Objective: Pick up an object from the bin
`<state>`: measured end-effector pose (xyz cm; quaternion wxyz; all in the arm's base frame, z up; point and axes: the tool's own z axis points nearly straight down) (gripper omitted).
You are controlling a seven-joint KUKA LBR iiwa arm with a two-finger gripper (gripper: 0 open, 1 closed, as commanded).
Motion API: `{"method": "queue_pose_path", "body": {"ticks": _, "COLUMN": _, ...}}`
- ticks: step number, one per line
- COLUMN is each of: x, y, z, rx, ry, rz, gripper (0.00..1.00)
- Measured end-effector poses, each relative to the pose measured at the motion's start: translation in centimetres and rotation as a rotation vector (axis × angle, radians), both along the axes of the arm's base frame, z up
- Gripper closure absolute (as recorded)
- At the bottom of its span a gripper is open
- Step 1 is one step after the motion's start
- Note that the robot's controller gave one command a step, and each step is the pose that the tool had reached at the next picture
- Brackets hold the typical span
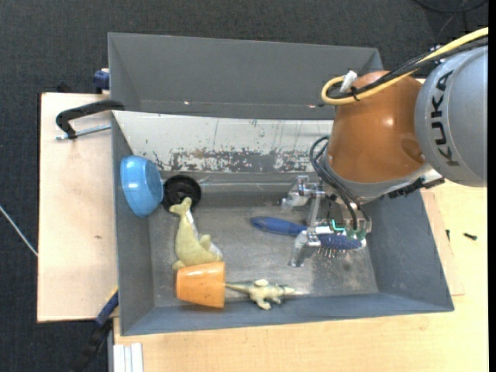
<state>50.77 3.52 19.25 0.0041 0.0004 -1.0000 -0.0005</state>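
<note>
My gripper [301, 225] is low over the bin floor, right of centre, with its two metal fingers spread apart, so it is open. One fingertip [295, 200] stands on the far side and the other on the near side of a blue brush [271, 225]. The brush's handle points left, and its bristled head lies partly under the gripper body. The fingers straddle the handle without closing on it. A small pale lizard toy [263, 291] lies near the front wall, below and to the left of the gripper.
Along the left side lie a blue bowl [139, 184] on its side, a black disc [181, 190], a yellowish seal toy [190, 239] and an orange cup [201, 284] on its side. The arm's orange cover hangs over the bin's right half.
</note>
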Motion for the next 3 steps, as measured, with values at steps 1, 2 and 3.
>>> {"method": "queue_pose_path", "body": {"ticks": 1, "x": 2.6, "y": -2.1, "z": -11.0, "rx": -0.003, "ry": -0.002, "rz": -0.524, "gripper": 0.00}}
{"method": "queue_pose_path", "body": {"ticks": 2, "x": 2.7, "y": -2.0, "z": -10.8, "rx": -0.002, "ry": -0.007, "rz": -0.522, "gripper": 1.00}}
{"method": "queue_pose_path", "body": {"ticks": 3, "x": 4.8, "y": -2.7, "z": 1.9, "rx": 0.001, "ry": -0.020, "rz": -0.504, "gripper": 1.00}}
